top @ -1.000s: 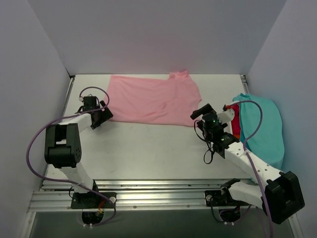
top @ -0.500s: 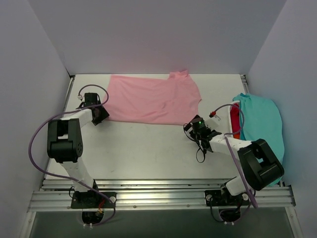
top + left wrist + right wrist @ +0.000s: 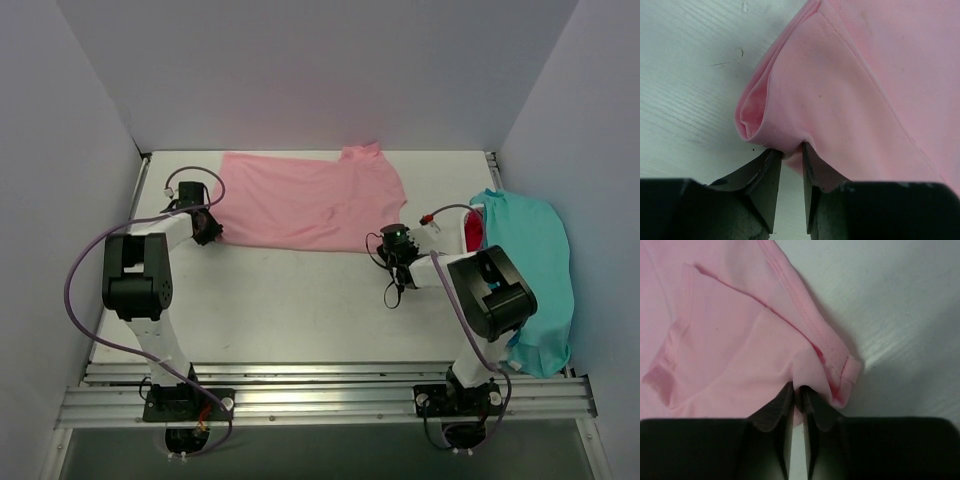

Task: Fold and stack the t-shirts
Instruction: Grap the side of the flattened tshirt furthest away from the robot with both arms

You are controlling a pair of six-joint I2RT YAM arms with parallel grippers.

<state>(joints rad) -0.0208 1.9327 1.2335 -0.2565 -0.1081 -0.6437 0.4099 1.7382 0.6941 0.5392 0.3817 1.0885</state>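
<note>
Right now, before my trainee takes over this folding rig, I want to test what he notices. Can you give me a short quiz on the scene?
1. True or false: the left end effector is pinching an edge of the pink t-shirt.
2. Where does the teal t-shirt lie? A) at the right side of the table B) under the pink t-shirt C) in the left end effector
3. Which garment does the right end effector grip?
Key: 1 true; 2 A; 3 the pink t-shirt.
</note>
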